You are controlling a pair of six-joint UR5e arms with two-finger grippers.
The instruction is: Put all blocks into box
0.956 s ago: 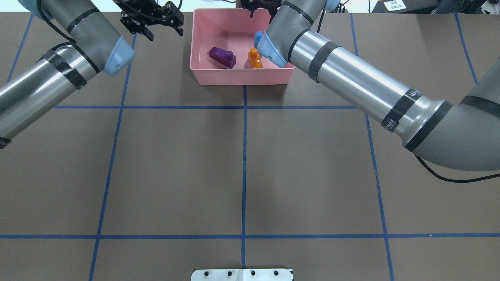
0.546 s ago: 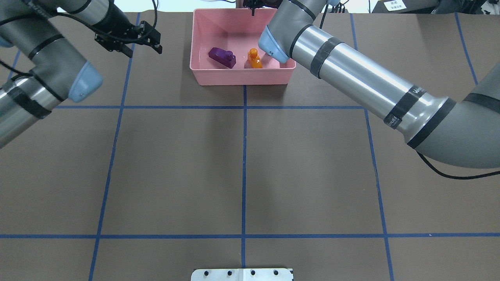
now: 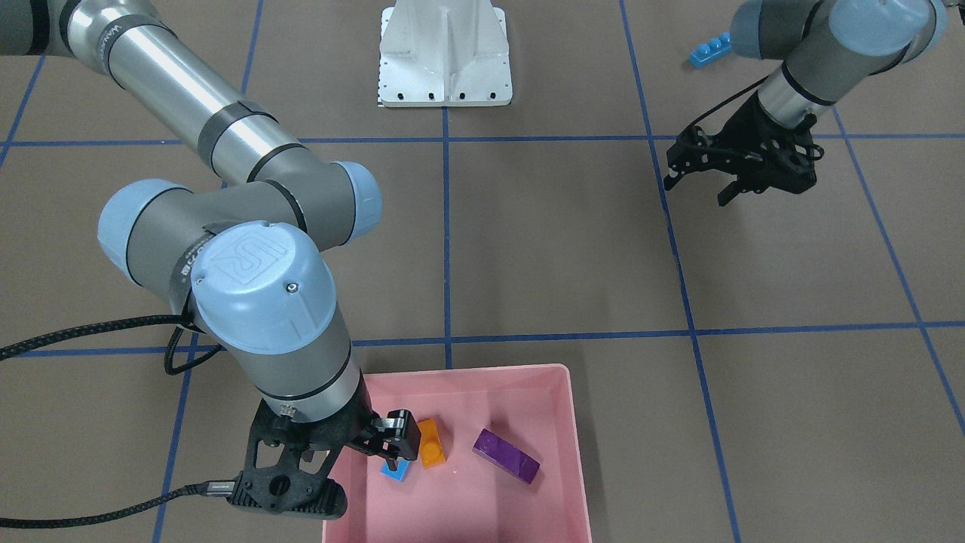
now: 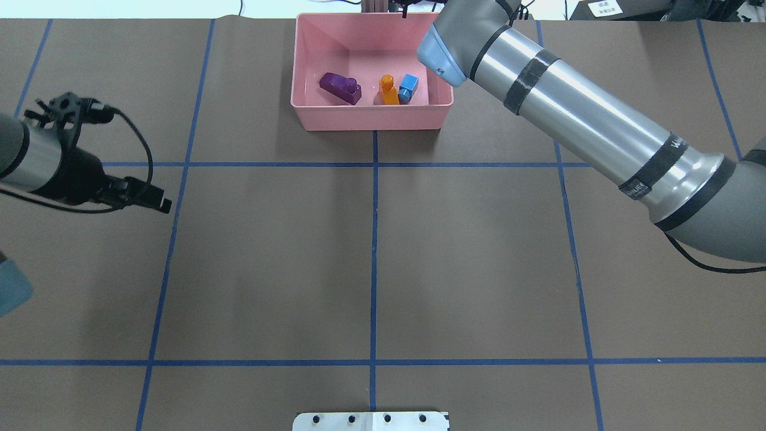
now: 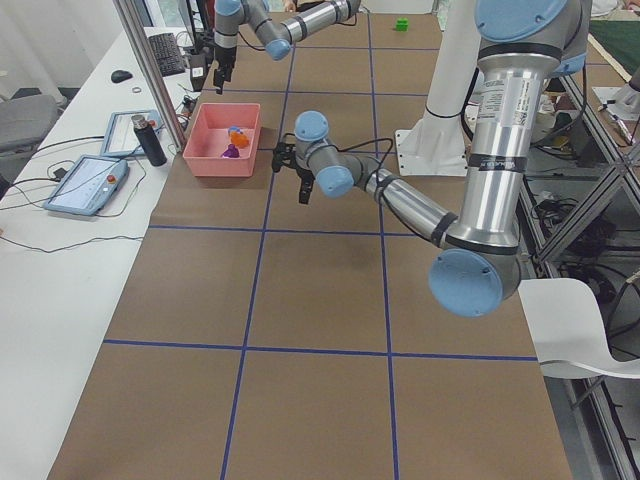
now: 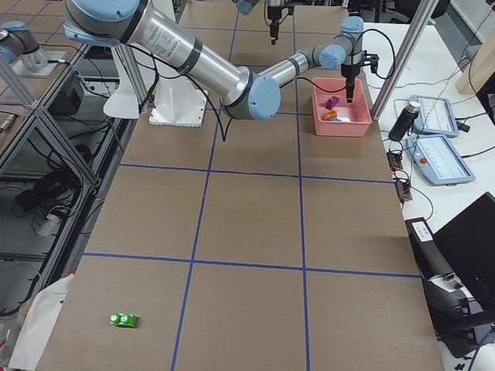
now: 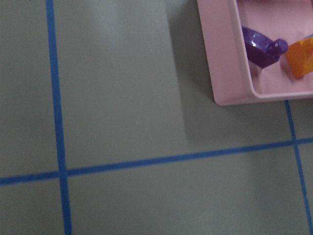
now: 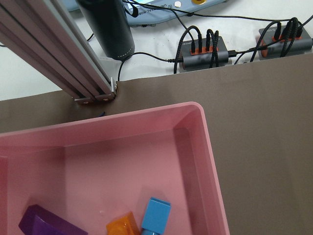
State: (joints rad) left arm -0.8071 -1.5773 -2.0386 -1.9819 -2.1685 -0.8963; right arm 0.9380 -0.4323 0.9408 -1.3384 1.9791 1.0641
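Observation:
The pink box (image 4: 371, 118) stands at the table's far middle edge. In it lie the purple block (image 4: 340, 87), the orange block (image 4: 389, 91) and the small blue block (image 4: 409, 87). My right gripper (image 3: 392, 445) hangs open high above the small blue block (image 3: 395, 470); no fingers show in the right wrist view over that block (image 8: 156, 215). My left gripper (image 3: 697, 190) is open and empty over bare table, left of the box. The long blue block (image 3: 709, 50) lies near my left arm. The green block (image 6: 122, 319) lies far off on my right.
The white robot base (image 3: 445, 53) sits at the near middle edge. Beyond the box's far rim (image 8: 210, 161) stand an aluminium post (image 8: 58, 54), a black bottle (image 8: 110, 27) and cables. Tablets (image 5: 90, 180) lie on the side desk.
My left arm swung away from the box, back and to the left. My right arm lifted and shifted right, and the small blue block now shows in the box beside the orange one.

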